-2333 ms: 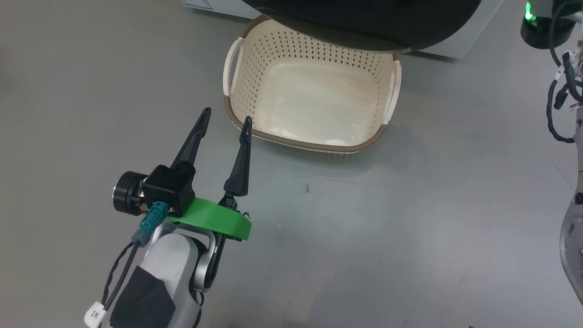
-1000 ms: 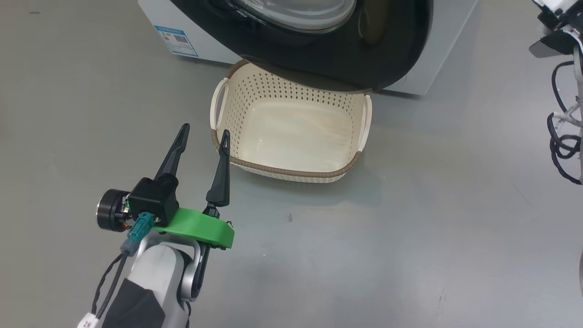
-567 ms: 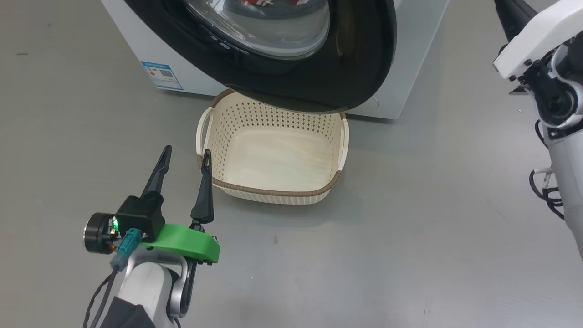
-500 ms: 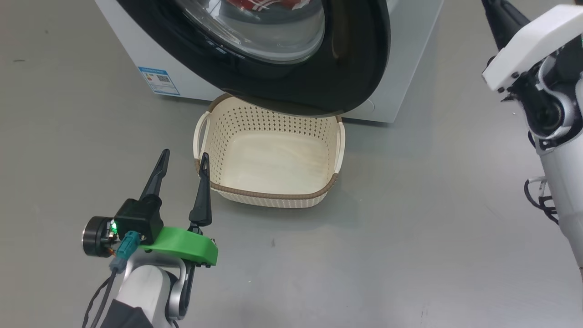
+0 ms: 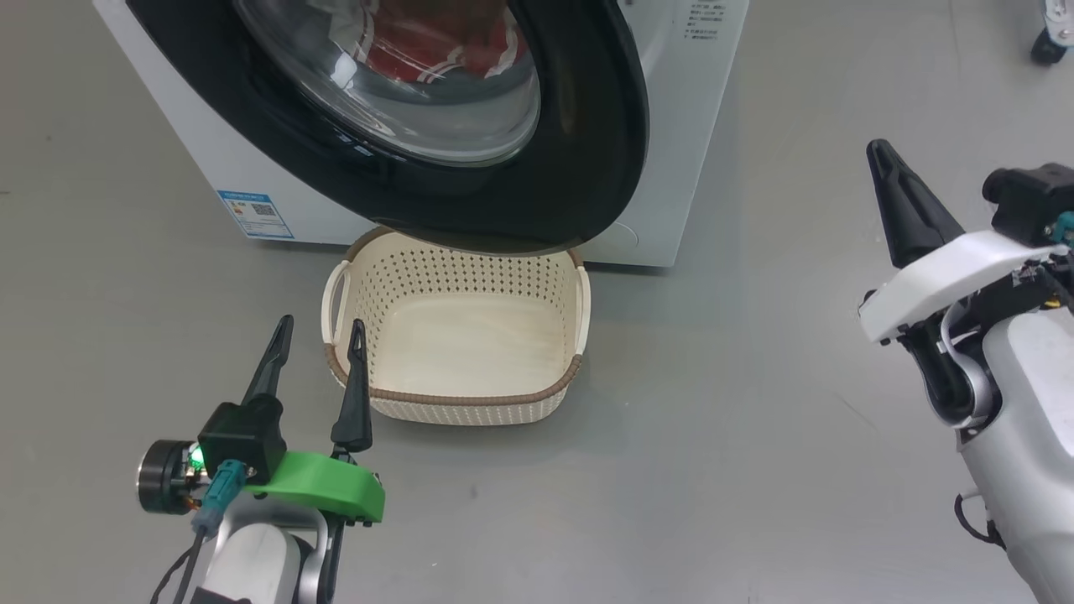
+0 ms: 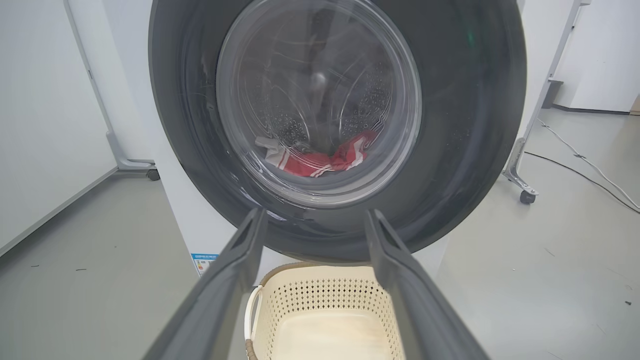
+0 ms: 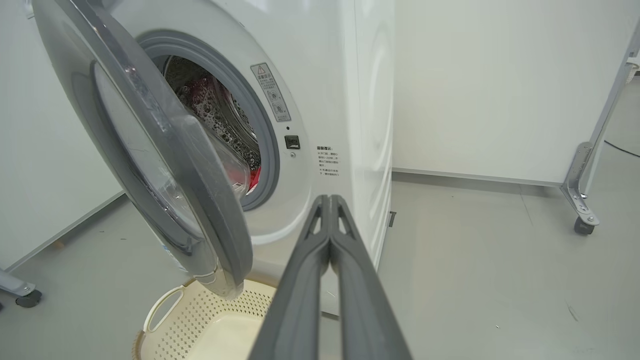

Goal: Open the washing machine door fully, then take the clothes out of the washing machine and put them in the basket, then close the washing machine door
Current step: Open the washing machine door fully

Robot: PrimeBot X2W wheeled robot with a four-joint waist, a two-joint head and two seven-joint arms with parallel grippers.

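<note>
Door: washing machine door (image 5: 587, 126) ajar, hanging over the basket (image 5: 453, 398).
Clothes: red clothes (image 5: 419, 54) inside the washing machine (image 5: 680, 126), behind the glass.
Left gripper (image 5: 322, 321): fingers apart, beside the basket rim.
Right gripper (image 5: 879, 151): fingers pressed together.

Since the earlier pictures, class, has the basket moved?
No. The basket keeps its place below the door, right of the blue label; only the camera shifted.

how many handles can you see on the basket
2: the left handle on the basket side nearest the left gripper, and the right handle on the opposite side. The basket's far rim lies under the washing machine door, so that part is hidden.
</note>
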